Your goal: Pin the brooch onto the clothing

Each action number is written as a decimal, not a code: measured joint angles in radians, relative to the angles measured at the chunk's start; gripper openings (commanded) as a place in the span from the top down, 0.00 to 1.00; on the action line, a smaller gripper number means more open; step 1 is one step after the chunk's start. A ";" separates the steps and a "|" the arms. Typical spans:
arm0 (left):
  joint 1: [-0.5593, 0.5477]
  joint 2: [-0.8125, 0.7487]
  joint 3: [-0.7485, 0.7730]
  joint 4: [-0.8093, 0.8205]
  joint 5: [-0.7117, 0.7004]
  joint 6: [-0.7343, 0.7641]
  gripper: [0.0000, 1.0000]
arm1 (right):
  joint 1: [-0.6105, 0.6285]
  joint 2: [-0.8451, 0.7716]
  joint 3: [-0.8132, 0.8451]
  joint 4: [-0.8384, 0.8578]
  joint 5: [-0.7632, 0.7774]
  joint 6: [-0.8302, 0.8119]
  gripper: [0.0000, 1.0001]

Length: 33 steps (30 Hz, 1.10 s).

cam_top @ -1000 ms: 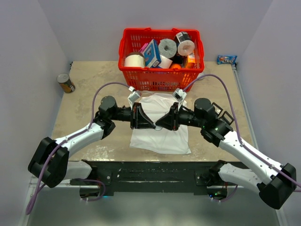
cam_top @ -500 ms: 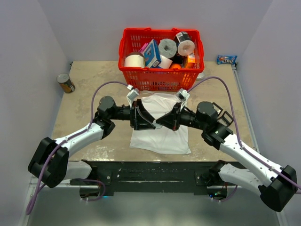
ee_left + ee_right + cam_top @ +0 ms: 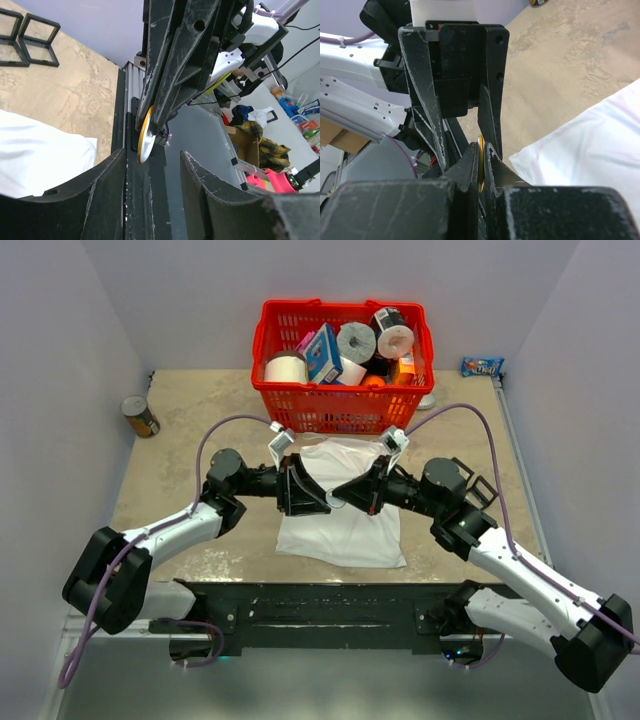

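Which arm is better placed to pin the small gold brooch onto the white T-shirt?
Likely right: the right fingers are shut on the small round gold brooch above the white fabric T-shirt; the left fingers stand open, empty.

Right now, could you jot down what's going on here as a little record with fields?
held thing: brooch, a gold disc seen edge-on
right gripper: shut on the brooch's rim
left gripper: open, fingers flanking the brooch; contact unclear
T-shirt: white, spread on the table under both grippers
pinned: not yet
background: full red basket, can, blue packet
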 measured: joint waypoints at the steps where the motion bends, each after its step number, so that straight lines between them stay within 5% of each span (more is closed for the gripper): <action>1: 0.000 0.004 -0.003 0.004 0.001 -0.006 0.52 | 0.000 -0.001 0.000 0.003 0.005 0.001 1.00; 12: 0.002 0.025 -0.016 0.066 -0.002 -0.058 1.00 | 0.001 -0.001 0.000 0.023 0.002 0.002 1.00; 16: 0.006 0.043 -0.020 0.089 0.005 -0.079 1.00 | -0.001 0.011 0.000 0.026 -0.012 0.002 0.97; 19: 0.007 0.050 -0.027 0.107 0.005 -0.094 1.00 | -0.004 0.016 0.000 0.026 -0.017 0.003 0.79; 23: 0.007 0.050 -0.036 0.127 0.002 -0.101 1.00 | -0.004 0.016 -0.006 0.027 -0.017 0.010 0.68; 33: 0.011 0.050 -0.036 0.122 -0.018 -0.101 1.00 | -0.004 0.016 -0.034 0.024 -0.013 0.017 0.70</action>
